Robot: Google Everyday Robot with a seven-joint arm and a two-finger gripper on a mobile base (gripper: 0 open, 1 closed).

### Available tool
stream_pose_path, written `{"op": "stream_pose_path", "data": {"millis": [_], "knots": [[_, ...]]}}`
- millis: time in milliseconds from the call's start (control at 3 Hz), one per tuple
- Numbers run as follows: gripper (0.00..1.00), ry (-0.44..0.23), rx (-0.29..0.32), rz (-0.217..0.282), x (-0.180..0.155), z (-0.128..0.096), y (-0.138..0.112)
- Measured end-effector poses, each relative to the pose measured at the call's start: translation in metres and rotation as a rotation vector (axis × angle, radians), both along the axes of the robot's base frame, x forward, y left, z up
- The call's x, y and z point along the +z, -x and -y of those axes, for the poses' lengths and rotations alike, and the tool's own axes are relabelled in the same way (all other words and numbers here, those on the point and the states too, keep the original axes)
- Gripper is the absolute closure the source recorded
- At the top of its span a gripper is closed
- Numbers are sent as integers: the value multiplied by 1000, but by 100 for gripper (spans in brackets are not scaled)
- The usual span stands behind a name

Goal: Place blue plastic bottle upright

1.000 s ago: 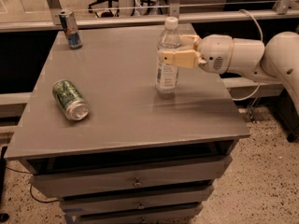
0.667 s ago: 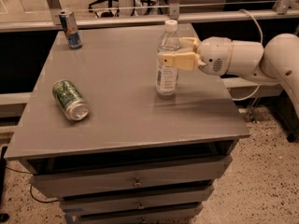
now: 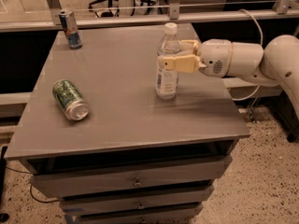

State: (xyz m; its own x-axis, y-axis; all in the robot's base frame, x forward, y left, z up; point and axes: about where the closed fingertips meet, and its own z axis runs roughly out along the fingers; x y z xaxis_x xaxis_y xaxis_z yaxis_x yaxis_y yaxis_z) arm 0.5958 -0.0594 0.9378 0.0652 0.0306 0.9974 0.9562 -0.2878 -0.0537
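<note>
The blue plastic bottle (image 3: 167,78) is clear with a white cap and a white label. It stands upright on the grey table (image 3: 121,111), right of the middle. My gripper (image 3: 172,55) reaches in from the right at the bottle's shoulder. Its near finger (image 3: 177,63) lies across the front of the bottle and the far finger (image 3: 189,44) passes behind it, so the fingers are open around the bottle. The bottle's base rests on the tabletop.
A green drink can (image 3: 70,99) lies on its side at the table's left. A slim blue-and-silver can (image 3: 70,29) stands at the back left corner. The table has drawers below. A rail and glass run behind it. My white arm (image 3: 261,59) spans the right side.
</note>
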Motion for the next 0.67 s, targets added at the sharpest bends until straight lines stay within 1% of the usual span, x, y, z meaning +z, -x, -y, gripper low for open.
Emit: {"op": "stream_pose_path", "data": {"millis": [333, 667], "knots": [[12, 3, 2, 0, -1, 1, 2], [0, 8, 2, 0, -1, 4, 4]]}}
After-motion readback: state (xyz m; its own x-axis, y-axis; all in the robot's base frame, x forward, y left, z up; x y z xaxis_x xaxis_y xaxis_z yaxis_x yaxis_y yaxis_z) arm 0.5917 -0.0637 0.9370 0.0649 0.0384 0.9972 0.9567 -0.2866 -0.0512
